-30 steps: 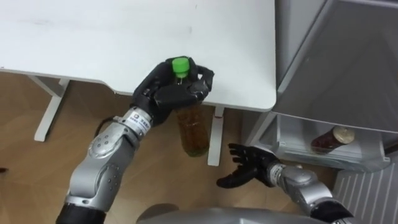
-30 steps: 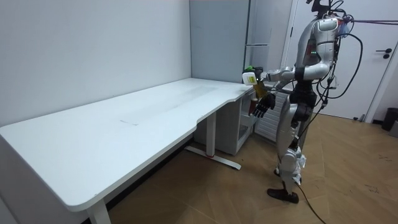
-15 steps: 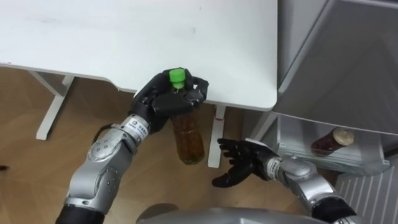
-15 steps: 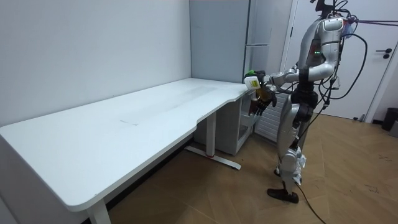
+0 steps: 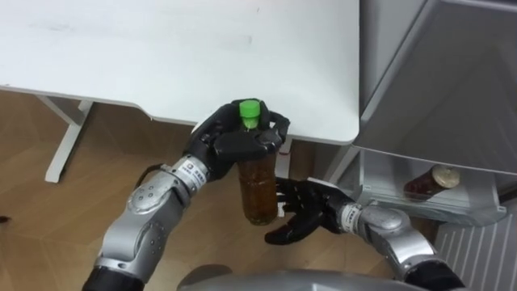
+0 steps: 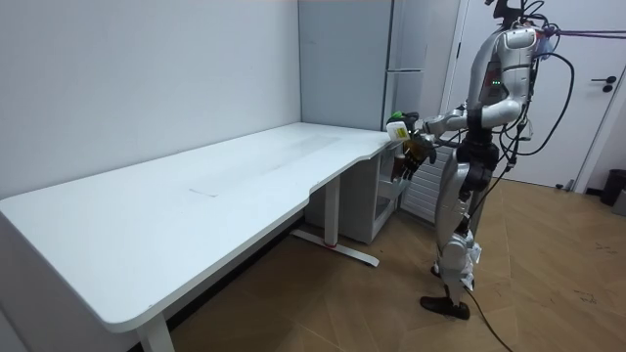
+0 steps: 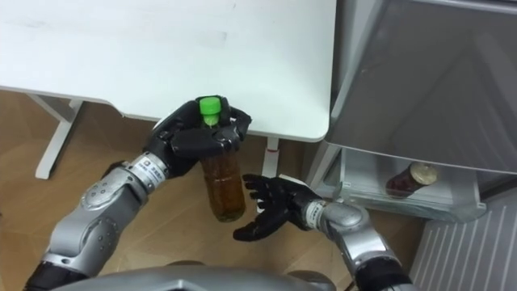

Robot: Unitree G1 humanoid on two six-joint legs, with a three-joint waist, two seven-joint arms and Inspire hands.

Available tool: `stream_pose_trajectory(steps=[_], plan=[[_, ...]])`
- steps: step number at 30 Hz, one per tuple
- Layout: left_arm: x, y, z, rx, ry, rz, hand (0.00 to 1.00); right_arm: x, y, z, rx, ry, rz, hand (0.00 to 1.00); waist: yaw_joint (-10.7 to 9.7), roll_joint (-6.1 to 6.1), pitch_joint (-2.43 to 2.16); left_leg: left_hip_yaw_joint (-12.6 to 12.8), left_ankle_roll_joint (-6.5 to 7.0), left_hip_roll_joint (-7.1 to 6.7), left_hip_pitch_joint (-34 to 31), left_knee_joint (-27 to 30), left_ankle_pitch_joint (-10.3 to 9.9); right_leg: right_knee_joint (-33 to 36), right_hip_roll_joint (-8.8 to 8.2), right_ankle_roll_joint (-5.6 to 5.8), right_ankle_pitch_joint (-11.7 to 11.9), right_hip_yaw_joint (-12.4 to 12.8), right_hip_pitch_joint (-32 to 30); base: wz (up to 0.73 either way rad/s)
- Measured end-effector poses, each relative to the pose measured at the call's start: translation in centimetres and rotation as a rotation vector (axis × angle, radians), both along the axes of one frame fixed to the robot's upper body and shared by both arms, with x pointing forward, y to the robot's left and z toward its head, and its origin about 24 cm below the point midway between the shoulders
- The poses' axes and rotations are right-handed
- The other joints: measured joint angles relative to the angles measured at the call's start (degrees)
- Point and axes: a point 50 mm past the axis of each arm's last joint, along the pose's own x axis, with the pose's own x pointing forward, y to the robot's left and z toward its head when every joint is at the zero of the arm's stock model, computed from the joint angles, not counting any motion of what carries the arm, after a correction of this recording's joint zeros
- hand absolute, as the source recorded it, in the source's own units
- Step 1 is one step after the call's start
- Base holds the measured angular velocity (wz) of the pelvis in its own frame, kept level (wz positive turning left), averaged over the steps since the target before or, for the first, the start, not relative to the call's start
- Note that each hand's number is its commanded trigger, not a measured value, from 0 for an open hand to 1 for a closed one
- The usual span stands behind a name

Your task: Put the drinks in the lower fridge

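Observation:
My left hand (image 5: 234, 145) (image 7: 190, 141) is shut on the upper part of a green-capped bottle of brown tea (image 5: 257, 187) (image 7: 224, 189), holding it upright in the air off the white desk's corner. Just to its right my right hand (image 5: 303, 214) (image 7: 271, 208) is open, fingers spread, palm turned toward the bottle's lower half, close to it or touching. The lower fridge (image 5: 420, 194) (image 7: 404, 190) stands open on my right with a dark red-labelled bottle (image 5: 433, 181) (image 7: 409, 178) lying in it. In the room view I stand at the desk's far end by the fridge, bottle (image 6: 396, 128) held before me.
The white desk (image 5: 161, 56) (image 6: 196, 196) fills the upper left, its legs (image 5: 65, 137) on the wooden floor below. The grey fridge door panel (image 5: 452, 89) slopes above the open compartment. A white ribbed panel (image 5: 477, 250) lies at the lower right.
My left hand has carried the bottle right and slightly lower, off the desk's corner. My right hand has come left to meet the bottle's lower part.

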Motion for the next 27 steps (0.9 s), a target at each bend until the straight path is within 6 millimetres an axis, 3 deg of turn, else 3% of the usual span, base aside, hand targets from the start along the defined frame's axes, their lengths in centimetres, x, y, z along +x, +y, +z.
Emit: stream_pose_trajectory(steps=[4, 6, 14, 15, 16, 17, 18, 27], plan=[[-0.3, -0.7, -0.2, 0.025, 0.002, -0.040, 1.00, -0.1, 0.6, 0.0, 0.023, 0.010, 0.020, 0.00, 0.0, 0.22, 0.18, 0.2, 0.00, 0.08, 0.0, 0.1, 0.0, 0.0, -0.01, 0.00, 0.0, 0.1, 0.0, 0.00], [-0.3, -0.8, -0.3, 0.027, 0.005, -0.044, 1.00, -0.3, 0.9, 0.0, 0.028, 0.015, 0.035, 0.00, 0.1, 0.45, 0.53, 0.3, 0.00, 0.10, -0.2, 0.0, 0.0, 0.1, 0.02, 0.00, 0.0, 0.2, -0.1, 0.00], [-0.5, -1.7, -0.4, 0.049, -0.005, -0.099, 1.00, -0.7, 1.6, 0.0, 0.072, 0.035, 0.058, 0.00, 0.1, 0.40, 0.49, 0.4, 0.03, 0.00, -1.1, 0.1, 0.0, 0.2, 0.13, -0.02, 0.0, 0.8, -0.9, 0.00], [-0.5, -1.8, -0.4, 0.051, -0.006, -0.103, 1.00, -0.7, 1.7, 0.0, 0.088, 0.040, 0.056, 0.04, 0.1, 0.33, 0.45, 0.5, 0.03, 0.00, -1.2, 0.1, 0.0, 0.2, 0.14, -0.02, 0.0, 0.9, -1.0, -0.04], [-0.5, -1.8, -0.4, 0.052, -0.007, -0.104, 1.00, -0.7, 1.8, 0.0, 0.094, 0.042, 0.057, 0.44, 0.0, 0.30, 0.43, 0.5, 0.03, 0.00, -1.2, 0.1, 0.0, 0.2, 0.15, -0.02, 0.0, 1.0, -1.0, -0.04], [-0.5, -1.9, -0.4, 0.052, -0.007, -0.107, 1.00, -0.8, 1.8, 0.0, 0.103, 0.045, 0.056, 0.57, 0.0, 0.23, 0.38, 0.6, 0.03, 0.01, -1.2, 0.1, 0.0, 0.2, 0.16, -0.02, 0.0, 1.1, -1.1, 0.00], [-0.5, -2.0, -0.3, 0.051, -0.009, -0.112, 1.00, -0.7, 1.8, 0.1, 0.114, 0.049, 0.046, 1.00, 0.0, 0.21, 0.36, 0.6, 0.03, -0.01, -1.2, 0.2, 0.0, 0.2, 0.15, -0.02, 0.0, 1.1, -1.1, 0.00], [0.5, -1.9, 0.5, 0.059, -0.056, -0.105, 1.00, -0.5, 2.1, 0.4, 0.190, 0.060, -0.002, 1.00, 0.0, 0.20, 0.35, 0.6, 0.03, -0.03, -1.1, 0.0, 0.0, 0.3, 0.14, -0.02, 0.0, 1.2, -1.0, 0.00]])
